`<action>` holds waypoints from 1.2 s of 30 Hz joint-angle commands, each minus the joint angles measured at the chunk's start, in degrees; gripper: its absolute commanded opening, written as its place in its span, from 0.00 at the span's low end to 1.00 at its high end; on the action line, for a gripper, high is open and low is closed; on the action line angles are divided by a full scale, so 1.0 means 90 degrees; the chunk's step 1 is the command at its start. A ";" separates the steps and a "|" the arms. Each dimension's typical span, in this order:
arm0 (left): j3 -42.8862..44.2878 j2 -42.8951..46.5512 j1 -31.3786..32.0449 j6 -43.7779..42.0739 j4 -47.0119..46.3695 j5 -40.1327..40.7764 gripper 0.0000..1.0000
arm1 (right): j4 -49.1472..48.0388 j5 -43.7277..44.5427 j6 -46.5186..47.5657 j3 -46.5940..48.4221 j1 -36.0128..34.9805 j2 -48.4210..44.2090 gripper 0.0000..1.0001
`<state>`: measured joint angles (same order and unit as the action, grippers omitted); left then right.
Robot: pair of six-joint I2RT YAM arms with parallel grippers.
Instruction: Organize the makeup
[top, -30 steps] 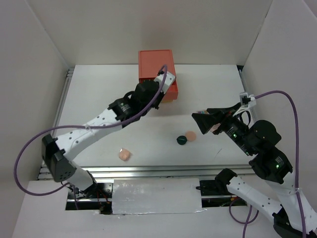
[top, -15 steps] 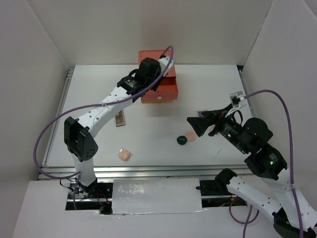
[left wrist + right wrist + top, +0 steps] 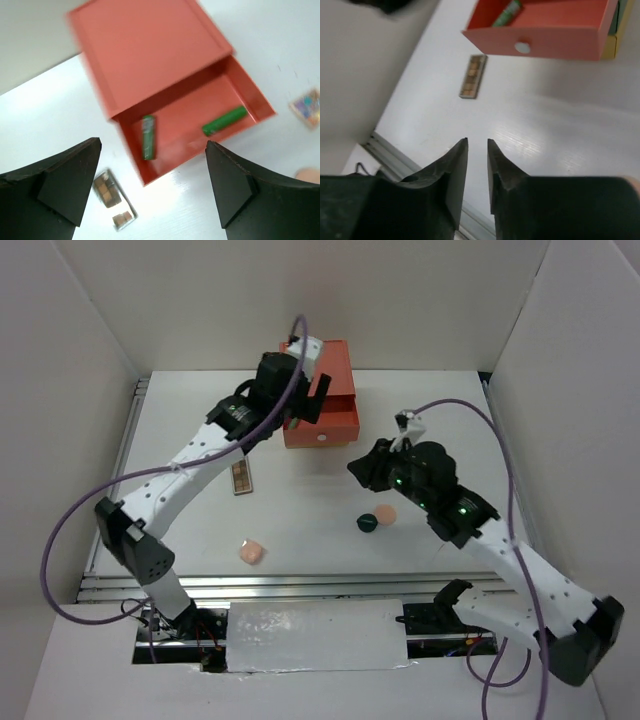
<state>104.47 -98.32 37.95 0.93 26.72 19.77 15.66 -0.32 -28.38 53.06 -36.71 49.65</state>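
Note:
The red drawer [image 3: 200, 107] of the stacked box [image 3: 318, 365] stands pulled out. Two dark green tubes [image 3: 148, 136] [image 3: 225, 120] lie inside it. My left gripper [image 3: 153, 143] hovers above the drawer, wide open and holding nothing. A brown palette [image 3: 242, 478] lies left of the box, and a multicolour palette [image 3: 307, 106] lies to its right. My right gripper [image 3: 477, 141] hangs over bare table near the middle; its jaws stand a narrow gap apart with nothing between them. A green compact [image 3: 367, 523] and a peach puff [image 3: 384, 512] sit beside the right arm. Another puff [image 3: 252, 551] lies near the front.
Green and yellow drawers [image 3: 616, 30] sit under the red one. White walls close in the table on the left, back and right. A metal rail [image 3: 300, 585] runs along the near edge.
My left gripper has swung back over the box and opened wide. My right arm has reached left toward the table's middle, and its jaws have closed to a narrow gap.

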 commanded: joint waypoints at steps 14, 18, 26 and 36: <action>-0.3665 0.5696 -0.0037 0.3385 0.2559 0.1047 0.99 | -0.2385 0.1616 -0.1260 0.1476 0.0036 0.4414 0.00; -0.4330 0.6685 -0.0037 0.3324 0.2500 0.1269 0.99 | -0.2268 0.1861 -0.1222 0.1926 0.0046 0.4834 0.00; -0.5231 0.7771 -0.0037 0.3607 0.2421 0.2198 0.99 | -0.2209 0.1744 -0.1241 0.2542 0.0046 0.5567 0.00; -0.5377 0.7556 -0.0037 0.3471 0.2246 0.1964 0.99 | -0.2208 0.1823 -0.1046 0.3391 0.0143 0.6221 0.00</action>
<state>56.29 -29.69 37.36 31.94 49.47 37.52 -1.91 14.76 -38.70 79.99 -36.23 104.92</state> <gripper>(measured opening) 0.994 0.007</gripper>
